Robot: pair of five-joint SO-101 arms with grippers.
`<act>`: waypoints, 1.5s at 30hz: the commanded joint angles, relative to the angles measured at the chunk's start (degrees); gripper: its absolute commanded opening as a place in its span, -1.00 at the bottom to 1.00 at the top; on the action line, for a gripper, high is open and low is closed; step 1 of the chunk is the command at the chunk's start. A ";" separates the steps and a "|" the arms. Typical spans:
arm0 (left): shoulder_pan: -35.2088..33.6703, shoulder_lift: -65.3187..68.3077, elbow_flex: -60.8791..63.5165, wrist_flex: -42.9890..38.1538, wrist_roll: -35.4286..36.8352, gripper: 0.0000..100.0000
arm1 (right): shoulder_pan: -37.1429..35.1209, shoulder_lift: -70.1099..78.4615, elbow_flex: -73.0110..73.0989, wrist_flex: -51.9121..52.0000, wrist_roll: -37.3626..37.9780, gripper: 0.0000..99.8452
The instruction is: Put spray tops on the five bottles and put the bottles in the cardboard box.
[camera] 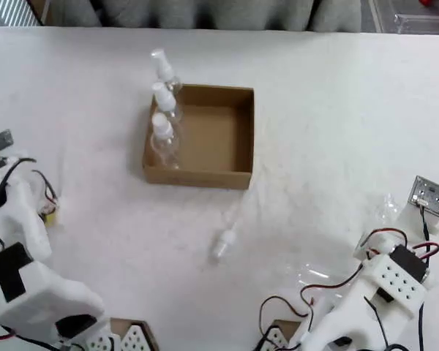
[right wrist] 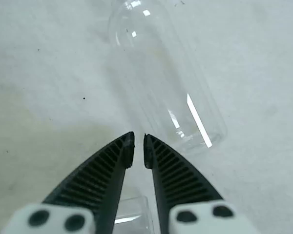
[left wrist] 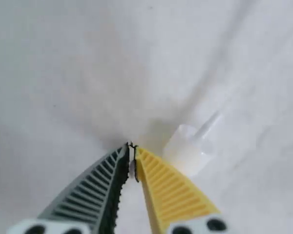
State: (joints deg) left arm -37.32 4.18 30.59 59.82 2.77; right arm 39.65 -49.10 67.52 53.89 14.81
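Observation:
Three clear bottles with white spray tops (camera: 163, 135) stand along the left wall of the open cardboard box (camera: 234, 139). A loose white spray top (camera: 223, 243) lies on the table in front of the box. In the left wrist view a white spray top (left wrist: 188, 148) lies just beside the yellow finger of my left gripper (left wrist: 132, 152), which is shut on nothing. My right gripper (right wrist: 138, 145) is shut and empty, its tips just short of a capless clear bottle (right wrist: 166, 83) lying on its side. A second clear piece (right wrist: 132, 212) lies under its fingers.
The table is covered in white cloth. The left arm's body (camera: 29, 292) sits at the near left corner and the right arm's body (camera: 373, 300) at the near right. A faint clear bottle (camera: 316, 276) lies by the right arm. Small grey boards (camera: 430, 196) sit at the side edges.

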 commanded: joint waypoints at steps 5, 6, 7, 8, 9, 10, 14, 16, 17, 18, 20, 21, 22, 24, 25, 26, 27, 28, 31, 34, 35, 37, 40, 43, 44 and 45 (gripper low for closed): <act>7.34 -21.32 7.38 2.73 0.53 -0.96 | 0.57 -1.10 -0.62 0.31 0.62 -0.95; 8.40 -24.31 8.62 2.73 0.44 -0.96 | 0.57 -1.10 -0.62 0.31 0.62 -0.95; 9.45 -27.30 9.85 2.73 0.44 -0.96 | 0.57 -1.10 -0.62 0.31 0.62 -0.95; 10.59 -30.20 11.08 2.73 0.44 -0.96 | 0.57 -1.10 -0.62 0.31 0.62 -0.95; 11.82 -33.19 12.31 2.81 0.44 -0.96 | 0.57 -1.10 -0.62 0.31 0.62 -0.95; 13.23 -36.09 13.45 3.08 0.44 -0.95 | 0.57 -1.10 -0.62 0.31 0.62 -0.95; 20.88 -46.90 16.26 6.07 0.26 -0.95 | 0.57 -1.10 -0.62 0.31 0.62 -0.95; 25.71 -52.18 16.79 7.91 -1.49 -0.95 | 0.57 -1.10 -0.62 0.31 0.62 -0.95; 28.62 -54.55 16.97 8.97 -2.29 -0.95 | 0.57 -1.10 -0.62 0.31 0.62 -0.95; 31.69 -57.01 17.23 9.85 -2.90 -0.95 | 0.57 -1.10 -0.62 0.31 0.62 -0.95; 38.46 -61.58 18.11 10.90 -3.34 -0.95 | 0.57 -1.10 -0.62 0.31 0.62 -0.95; 41.54 -63.60 18.81 10.90 -3.25 -0.95 | 0.57 -1.10 -0.62 0.31 0.62 -0.95; 44.70 -65.54 19.60 10.81 -3.08 -0.94 | 0.57 -1.10 -0.53 0.31 0.62 -0.95; 50.68 -68.79 21.01 10.81 -2.99 -0.86 | 0.57 -1.54 0.09 0.31 0.62 -0.95; 53.58 -70.37 21.71 10.73 -2.90 -0.78 | 0.57 -1.54 0.09 0.31 0.62 -0.95; 56.13 -71.69 22.68 10.55 -2.90 -0.69 | 0.57 -1.54 0.09 0.31 0.62 -0.95; 58.42 -72.92 23.56 10.37 -2.90 -0.61 | 0.57 -1.54 0.09 0.31 0.62 -0.95; 60.70 -73.89 24.18 10.29 -2.90 -0.56 | 0.57 -1.54 0.09 0.31 0.62 -0.95; 67.30 -74.24 26.81 7.74 -2.81 -0.56 | 0.57 -1.54 0.18 0.22 0.62 -0.95; 72.75 -70.46 30.95 2.64 -3.08 -0.64 | 0.57 -1.54 0.18 0.22 0.62 -0.95; 73.80 -68.70 31.65 1.05 -3.16 -0.65 | 0.48 -1.54 0.18 0.22 0.62 -0.95; 75.12 -64.84 32.00 -0.97 -3.25 -0.65 | 0.48 -1.54 0.18 0.22 0.62 -0.95; 76.53 -60.09 31.82 -3.96 -3.25 -0.65 | 0.57 -1.54 0.18 0.22 0.62 -0.95; 77.41 -55.60 32.00 -7.82 -3.25 -0.65 | 0.57 -1.54 0.18 0.22 0.62 -0.95; 77.85 -54.29 32.09 -8.88 -3.25 -0.64 | 0.57 -1.54 0.18 0.22 0.62 -0.95; 78.29 -52.79 32.09 -9.58 -3.25 -0.61 | 0.57 -1.54 0.18 0.22 0.62 -0.95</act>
State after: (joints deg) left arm 39.34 -52.18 62.86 53.76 0.13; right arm 39.65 -49.45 68.22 53.89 14.81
